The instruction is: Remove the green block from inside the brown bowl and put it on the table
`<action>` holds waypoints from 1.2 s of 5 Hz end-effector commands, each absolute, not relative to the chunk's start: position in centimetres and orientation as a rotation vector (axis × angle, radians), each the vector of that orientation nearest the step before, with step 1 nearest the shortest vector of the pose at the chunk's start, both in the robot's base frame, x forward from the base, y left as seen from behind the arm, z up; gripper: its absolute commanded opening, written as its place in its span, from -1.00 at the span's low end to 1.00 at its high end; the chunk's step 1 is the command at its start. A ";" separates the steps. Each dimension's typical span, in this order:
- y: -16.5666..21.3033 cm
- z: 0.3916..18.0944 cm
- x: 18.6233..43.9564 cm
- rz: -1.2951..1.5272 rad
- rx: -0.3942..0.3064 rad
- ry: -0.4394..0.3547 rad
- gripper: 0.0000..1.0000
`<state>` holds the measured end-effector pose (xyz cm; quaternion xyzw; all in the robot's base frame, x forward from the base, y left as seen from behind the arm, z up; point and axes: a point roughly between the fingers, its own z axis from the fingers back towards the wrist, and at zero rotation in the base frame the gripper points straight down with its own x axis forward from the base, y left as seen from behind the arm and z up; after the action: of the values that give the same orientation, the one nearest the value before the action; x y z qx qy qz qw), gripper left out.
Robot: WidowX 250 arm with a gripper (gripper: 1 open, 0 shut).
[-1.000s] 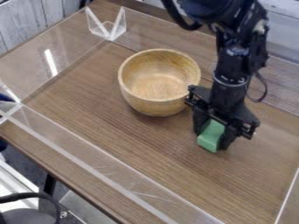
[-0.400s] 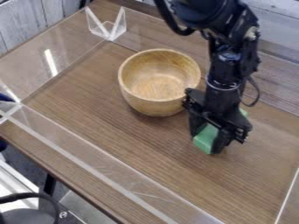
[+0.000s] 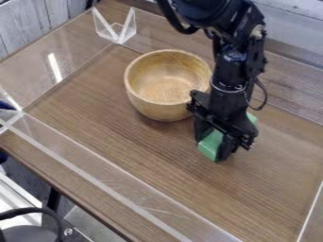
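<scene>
The green block (image 3: 212, 144) stands between the fingers of my gripper (image 3: 217, 142), low over the table (image 3: 113, 142), just right of and in front of the brown bowl (image 3: 167, 85). My gripper points straight down and is shut on the block. Whether the block's bottom touches the tabletop I cannot tell. The bowl's pale inside holds nothing. The black arm rises from the gripper toward the top of the view.
Clear acrylic walls (image 3: 51, 128) run along the table's left and front edges. A clear acrylic stand (image 3: 116, 26) sits at the back left. A dark cable hangs beside the arm on the right.
My gripper with the green block has shifted a little to the left, toward the front of the bowl, and slightly toward the back. The bowl has shifted slightly to the left and back.
</scene>
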<state>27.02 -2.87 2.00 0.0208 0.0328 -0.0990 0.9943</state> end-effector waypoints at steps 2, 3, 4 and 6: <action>-2.6 2.3 27.2 -0.227 0.026 0.091 -1.00; -2.9 2.2 27.5 -0.258 0.013 0.110 -1.00; -3.2 2.2 27.7 -0.290 -0.002 0.128 -1.00; -3.4 2.1 29.1 -0.399 -0.077 0.151 -1.00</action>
<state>29.01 -3.57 1.99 -0.0365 0.0780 -0.1953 0.9770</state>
